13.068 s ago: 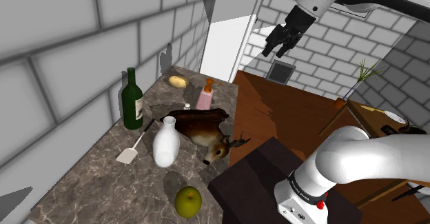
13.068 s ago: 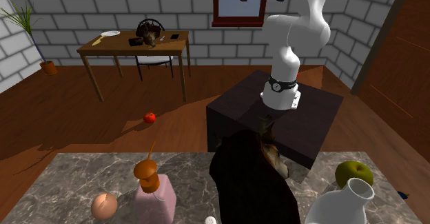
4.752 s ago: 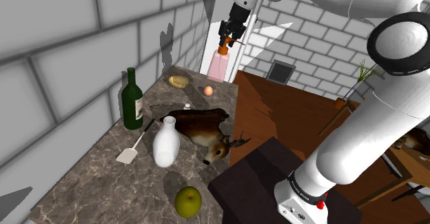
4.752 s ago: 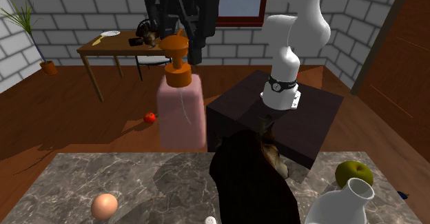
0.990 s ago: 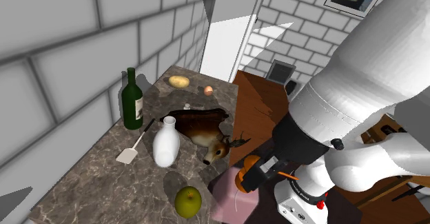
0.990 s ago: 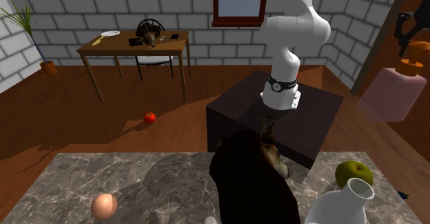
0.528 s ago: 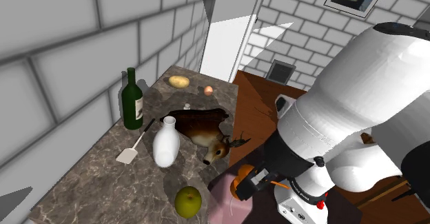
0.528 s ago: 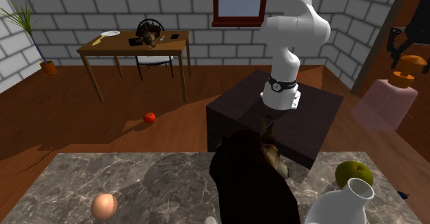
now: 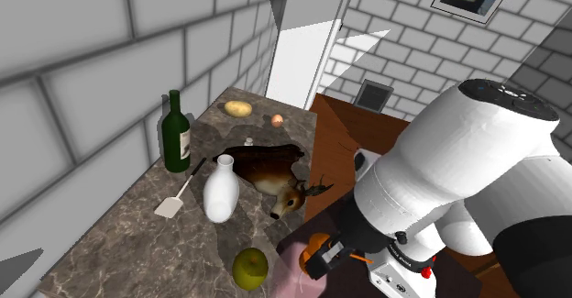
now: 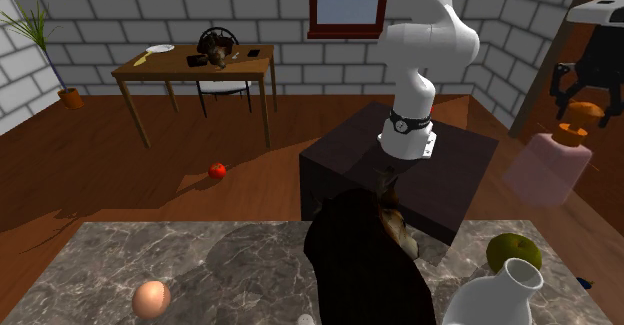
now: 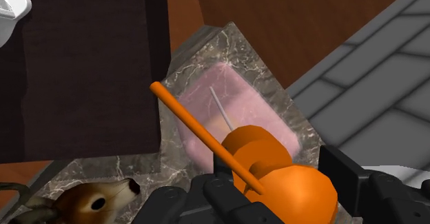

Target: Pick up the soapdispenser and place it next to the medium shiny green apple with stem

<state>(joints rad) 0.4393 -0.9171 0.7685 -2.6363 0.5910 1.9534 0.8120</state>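
The soap dispenser has a translucent pink body (image 9: pixel 291 274) and an orange pump top (image 9: pixel 317 246). My black gripper (image 9: pixel 332 256) is shut on that pump top and carries the dispenser in the air, tilted, over the counter's near corner. The green apple (image 9: pixel 249 268) lies on the marble counter (image 9: pixel 128 241), just to the shoulder view's left of the dispenser. In the second exterior view the dispenser (image 10: pixel 545 169) hangs under the gripper (image 10: pixel 583 91), above and right of the apple (image 10: pixel 513 250). Along the gripper (image 11: pixel 282 196), the pink body (image 11: pixel 231 116) hangs over the counter corner.
A white vase (image 9: pixel 220 188), a deer figure (image 9: pixel 275 171), a green bottle (image 9: pixel 174 132), a spatula (image 9: pixel 173 201), a yellowish potato-like lump (image 9: pixel 237 108) and an egg (image 9: pixel 277 120) share the counter. The dark stand (image 10: pixel 400 168) borders it. A brick wall runs along the counter's far side.
The arm has swung the dispenser down and to the shoulder view's left, from in front of the stand to right beside the apple. The grip on the pump top is unchanged.
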